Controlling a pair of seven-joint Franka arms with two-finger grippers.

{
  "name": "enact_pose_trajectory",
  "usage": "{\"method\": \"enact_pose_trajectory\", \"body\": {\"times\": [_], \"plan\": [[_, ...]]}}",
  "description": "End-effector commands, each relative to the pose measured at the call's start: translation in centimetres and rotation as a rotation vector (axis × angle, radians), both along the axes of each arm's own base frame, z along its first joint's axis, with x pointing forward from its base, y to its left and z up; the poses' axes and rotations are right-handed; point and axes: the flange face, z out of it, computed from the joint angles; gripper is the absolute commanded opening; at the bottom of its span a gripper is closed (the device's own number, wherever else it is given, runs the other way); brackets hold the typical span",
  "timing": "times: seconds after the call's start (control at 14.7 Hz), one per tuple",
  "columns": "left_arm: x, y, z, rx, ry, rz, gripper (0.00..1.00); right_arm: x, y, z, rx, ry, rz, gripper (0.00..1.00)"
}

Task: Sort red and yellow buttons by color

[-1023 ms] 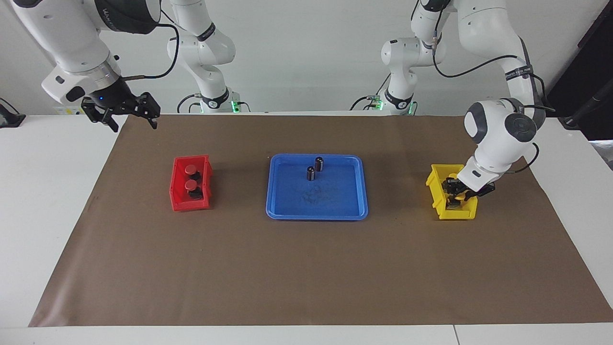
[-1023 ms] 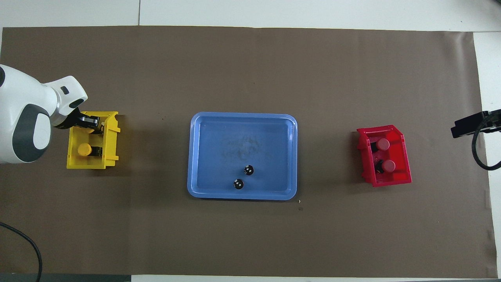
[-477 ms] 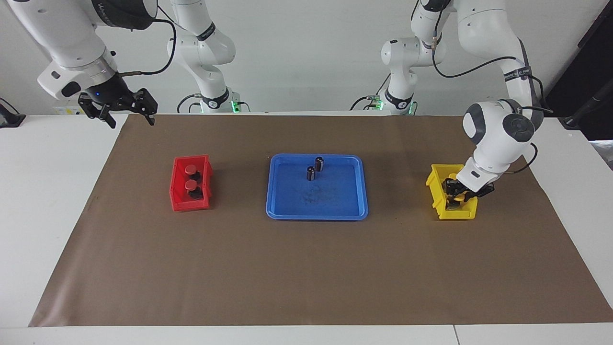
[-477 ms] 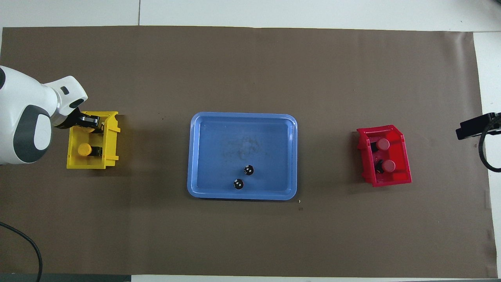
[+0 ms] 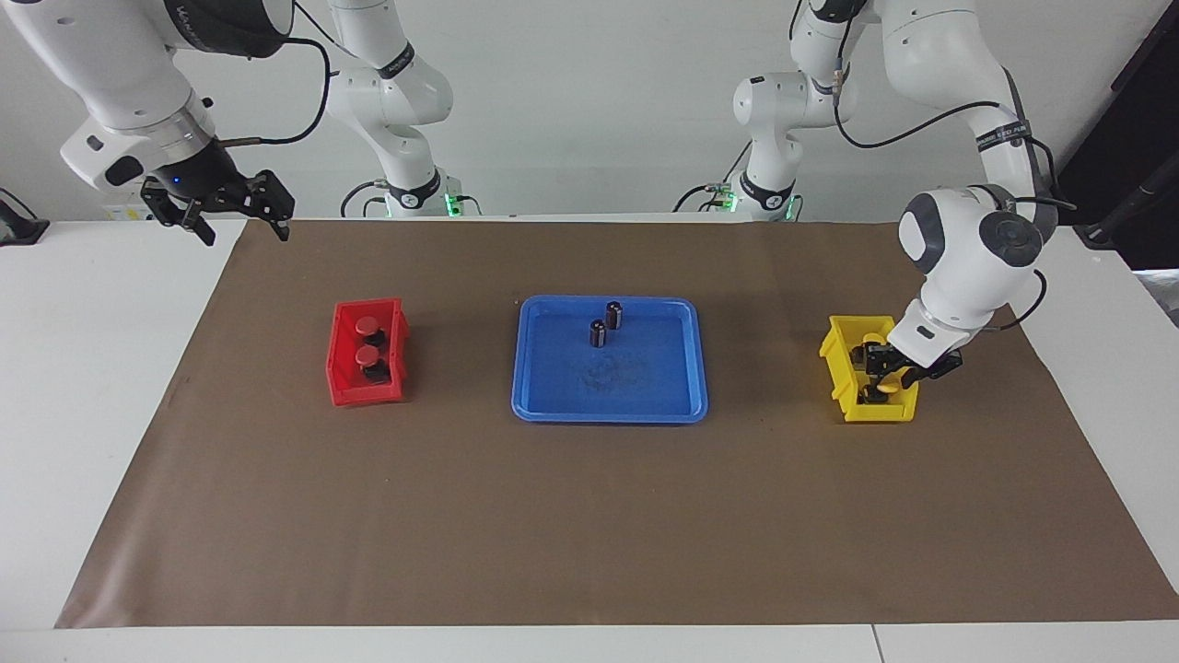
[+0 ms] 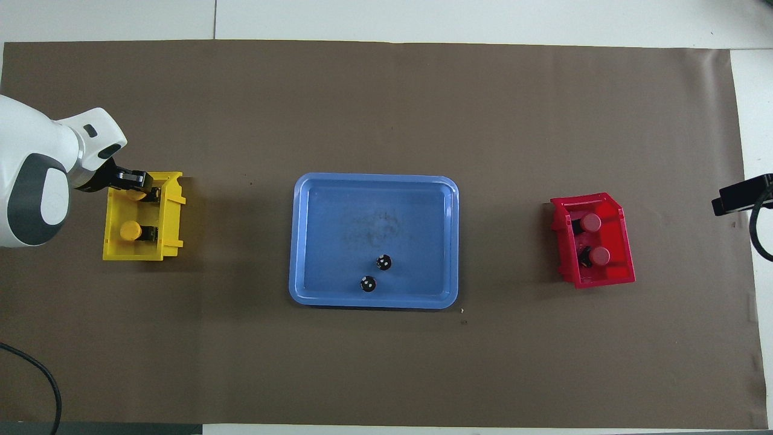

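Two red buttons (image 5: pixel 367 324) (image 6: pixel 590 222) lie in the red bin (image 5: pixel 345 394) (image 6: pixel 604 278) toward the right arm's end. The yellow bin (image 5: pixel 836 364) (image 6: pixel 172 211) at the left arm's end holds two yellow buttons, one (image 6: pixel 130 231) nearer the robots and one (image 6: pixel 136 194) (image 5: pixel 886 388) just under my left gripper (image 5: pixel 886 366) (image 6: pixel 140 184). That gripper hangs low in the bin, slightly open, and holds nothing. My right gripper (image 5: pixel 245 236) (image 6: pixel 740 196) waits open and raised over the mat's edge beyond the red bin.
A blue tray (image 5: pixel 608 416) (image 6: pixel 374 302) sits mid-table with two dark capless cylinders (image 5: pixel 613 315) (image 6: pixel 383 262) standing in its part nearer the robots. Brown mat covers the table between the bins and the tray.
My left gripper has let go of the yellow button and lifted a little inside the yellow bin. The right arm has barely moved, still raised away from the red bin.
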Motion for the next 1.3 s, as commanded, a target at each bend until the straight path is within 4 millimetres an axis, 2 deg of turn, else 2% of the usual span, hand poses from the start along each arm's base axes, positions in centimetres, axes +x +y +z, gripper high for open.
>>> {"method": "enact_pose_trajectory", "body": {"times": [0.0,0.07,0.14,0.27,0.34,0.61,0.75,0.89,1.02,1.23], "plan": [[0.2,0.7,2.8,-0.004,0.036,0.028,0.58,-1.0,-0.9,0.1,-0.007,0.021,0.022,1.00],[0.5,0.6,5.0,-0.001,0.061,0.030,0.61,-1.2,-1.0,-0.2,-0.005,0.030,0.019,1.00],[1.0,0.5,7.5,0.001,0.077,0.031,0.70,-1.4,-1.0,-0.1,-0.004,0.028,0.019,1.00],[1.2,0.0,10.7,0.003,0.090,0.028,0.97,-1.3,-1.0,-0.1,-0.005,0.025,0.020,1.00],[0.8,-0.3,12.2,0.003,0.086,0.026,1.00,-1.3,-0.9,-0.1,-0.004,0.025,0.022,1.00],[-1.7,-0.9,21.1,-0.030,0.070,0.039,1.00,-1.3,-0.9,0.0,-0.005,0.022,0.022,1.00],[-2.5,-1.1,24.0,-0.062,0.108,0.102,1.00,-1.3,-0.9,0.0,-0.005,0.022,0.022,1.00],[-3.5,-1.5,25.4,-0.060,0.137,0.100,1.00,-1.2,-0.8,0.0,-0.005,0.021,0.023,1.00],[-4.2,-3.5,25.8,-0.058,0.154,0.069,1.00,-1.3,-0.9,0.0,-0.005,0.020,0.020,1.00],[-4.4,-3.8,26.1,-0.060,0.156,0.065,1.00,-1.3,-0.8,0.0,-0.006,0.022,0.022,1.00]]}}
